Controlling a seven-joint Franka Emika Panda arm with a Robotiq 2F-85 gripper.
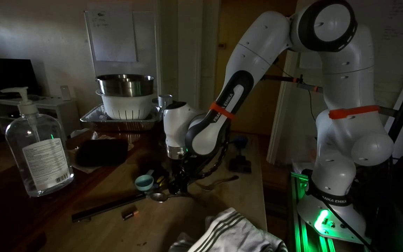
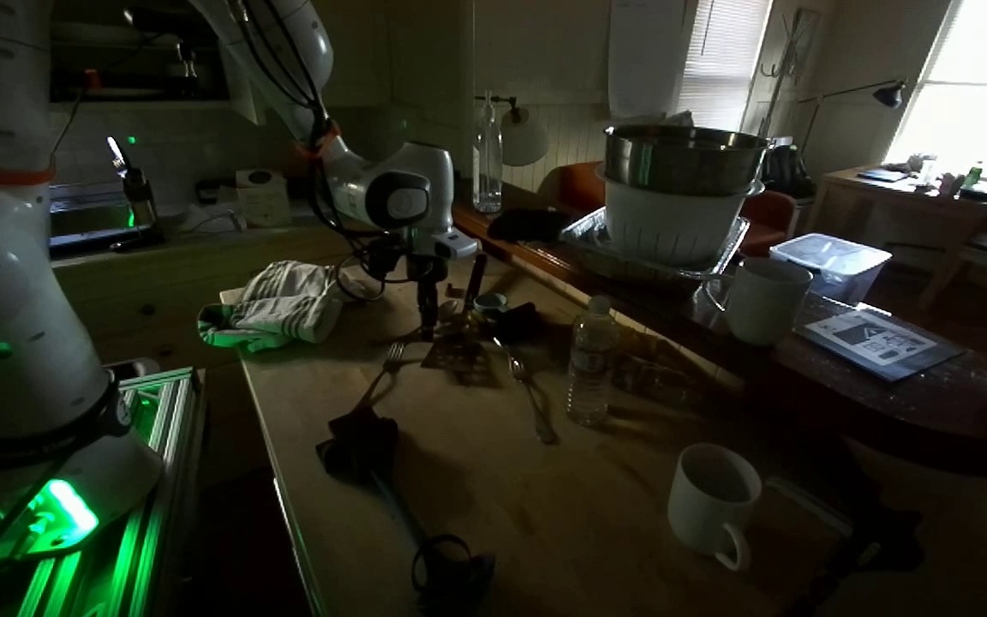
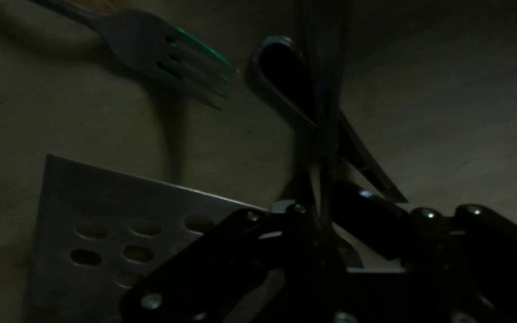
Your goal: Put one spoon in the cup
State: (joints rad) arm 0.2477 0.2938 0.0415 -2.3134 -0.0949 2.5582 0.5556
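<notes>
The small teal cup [image 1: 144,183] stands on the table and also shows in an exterior view [image 2: 490,302]; it is out of the wrist view. My gripper [image 1: 177,190] is low over the table beside the cup, and shows in both exterior views [image 2: 427,332]. In the wrist view its fingers [image 3: 323,197] are close together on a dark narrow handle [image 3: 328,98], which rises toward the camera and looks like a spoon's. Its lower end is mostly hidden. Another spoon [image 1: 158,197] lies next to the gripper; its handle [image 3: 281,72] seems to pass behind the held one.
A fork [image 3: 137,42] and a slotted spatula [image 3: 106,202] lie close by. A second fork [image 2: 519,370], a water bottle [image 2: 589,364] and a white mug [image 2: 712,506] stand or lie farther off. A striped towel [image 1: 234,232] is at the table's edge.
</notes>
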